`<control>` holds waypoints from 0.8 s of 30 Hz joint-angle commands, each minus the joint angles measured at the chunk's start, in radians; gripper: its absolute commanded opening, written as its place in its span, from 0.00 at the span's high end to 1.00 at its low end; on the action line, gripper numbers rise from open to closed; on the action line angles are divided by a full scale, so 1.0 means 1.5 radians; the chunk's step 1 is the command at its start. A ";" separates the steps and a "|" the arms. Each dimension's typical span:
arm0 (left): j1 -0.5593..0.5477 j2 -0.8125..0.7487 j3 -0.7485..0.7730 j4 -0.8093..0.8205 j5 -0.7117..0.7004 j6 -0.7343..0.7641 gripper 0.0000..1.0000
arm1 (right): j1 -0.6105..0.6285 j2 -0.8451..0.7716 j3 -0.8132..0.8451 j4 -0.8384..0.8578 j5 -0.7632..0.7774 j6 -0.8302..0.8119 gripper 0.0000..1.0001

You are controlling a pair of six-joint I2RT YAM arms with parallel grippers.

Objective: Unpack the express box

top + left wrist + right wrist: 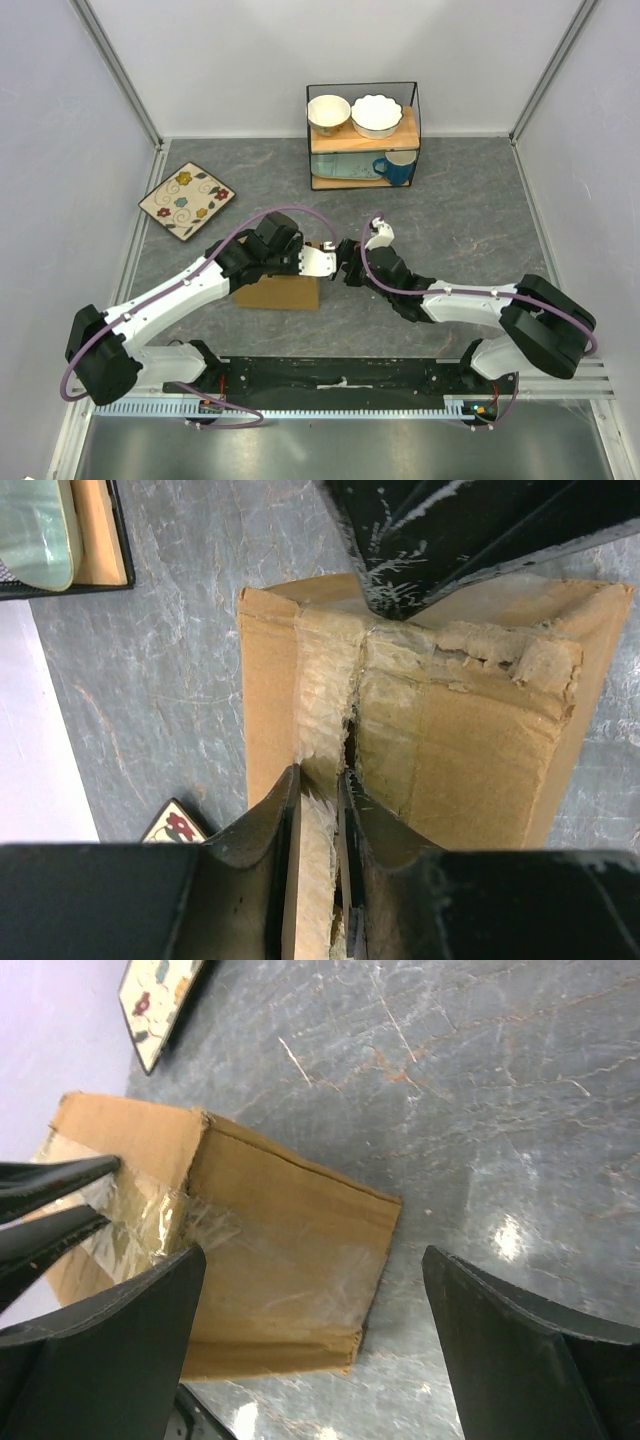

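We see our left hand (320,778) nearly closed, pinching the torn, taped top seam of the express box (470,730), which stands on the table (180,680) directly under this hand. Just to its right, our right hand (312,1255) hangs wide open over the box end, holding nothing

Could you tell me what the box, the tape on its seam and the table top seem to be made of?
Express box: matte brown cardboard, its torn edge fibrous. Tape: clear glossy plastic film, wrinkled and frayed whitish at the seam. Table: grey with stone-like veining and a slight sheen; real stone or printed laminate, I cannot tell.
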 commanded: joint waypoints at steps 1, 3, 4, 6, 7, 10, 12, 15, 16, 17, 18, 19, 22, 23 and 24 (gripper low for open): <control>-0.010 -0.007 -0.001 -0.045 0.023 -0.040 0.78 | 0.002 0.021 -0.006 0.182 -0.049 0.063 0.02; -0.010 -0.009 -0.004 -0.045 0.023 -0.040 0.78 | 0.002 0.024 -0.016 0.199 -0.065 0.077 0.02; -0.010 -0.010 -0.005 -0.044 0.022 -0.041 0.78 | 0.001 0.023 -0.026 0.212 -0.071 0.079 0.02; -0.011 -0.009 -0.007 -0.044 0.023 -0.040 0.79 | 0.002 0.015 -0.047 0.223 -0.080 0.088 0.02; -0.011 -0.009 -0.009 -0.044 0.023 -0.043 0.79 | 0.002 0.011 -0.053 0.237 -0.082 0.092 0.02; -0.011 -0.007 -0.011 -0.040 0.023 -0.046 0.79 | 0.002 0.009 -0.063 0.257 -0.093 0.108 0.02; -0.011 -0.006 -0.011 -0.040 0.023 -0.048 0.79 | 0.002 0.023 -0.065 0.290 -0.110 0.122 0.02; -0.012 -0.008 -0.014 -0.039 0.023 -0.047 0.80 | 0.002 0.044 -0.068 0.330 -0.122 0.140 0.02; -0.012 -0.008 -0.016 -0.037 0.023 -0.047 0.80 | 0.001 0.048 -0.071 0.342 -0.134 0.145 0.02; -0.012 -0.009 -0.017 -0.037 0.023 -0.046 0.80 | 0.000 0.055 -0.075 0.357 -0.136 0.152 0.02; -0.012 -0.010 -0.019 -0.035 0.023 -0.045 0.80 | -0.001 0.058 -0.084 0.384 -0.135 0.162 0.02; -0.012 -0.011 -0.021 -0.035 0.023 -0.045 0.80 | -0.003 0.062 -0.087 0.393 -0.143 0.165 0.02; -0.013 -0.012 -0.025 -0.031 0.023 -0.044 0.80 | -0.005 0.078 -0.085 0.406 -0.171 0.180 0.02; -0.014 -0.011 -0.026 -0.030 0.023 -0.045 0.80 | -0.008 0.079 -0.092 0.413 -0.176 0.187 0.02; -0.013 -0.012 -0.026 -0.030 0.023 -0.045 0.81 | -0.020 0.076 -0.097 0.416 -0.178 0.193 0.02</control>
